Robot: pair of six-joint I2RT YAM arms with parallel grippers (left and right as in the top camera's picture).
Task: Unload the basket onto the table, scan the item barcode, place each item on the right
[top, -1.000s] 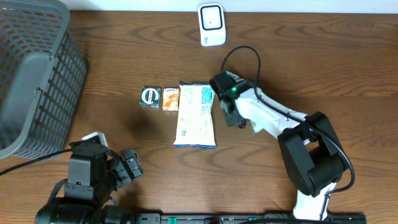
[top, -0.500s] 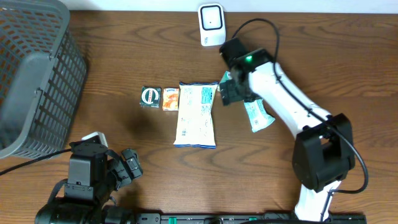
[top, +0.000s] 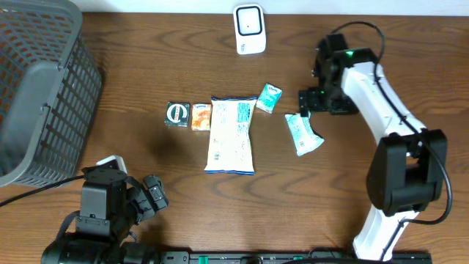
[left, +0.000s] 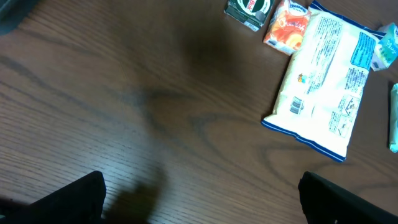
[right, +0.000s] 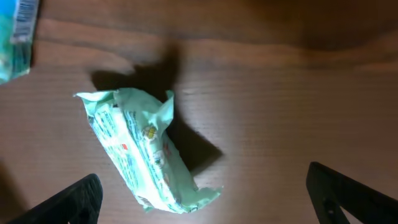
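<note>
Brown wood-grain table (top: 146, 44) fills every view. Grey slatted basket (top: 44, 95) sits at the far left corner, cut off by the frame's top and left edges, so its inside is hard to make out. My left arm is folded at the near edge and hides the table beneath it; my left gripper (left: 202, 202) has its fingers spread wide with bare wood between them. My right gripper (right: 205, 205) hangs over the right half of the table, fingers likewise apart and empty. White snack bag (top: 231, 136) lies flat mid-table, a barcode showing on its face in the left wrist view. White scanner (top: 250, 29) stands at the far edge, well apart from everything else. Green crumpled packet (right: 146, 152) lies on the table just below my right gripper, just set down; I cannot find a barcode on it. Small teal packet (top: 269, 97) rests just beside the bag's upper right corner, cropped in the right wrist view. Orange carton (top: 201, 116) and dark green packet (top: 176, 114) sit left of the bag, print unreadable.
</note>
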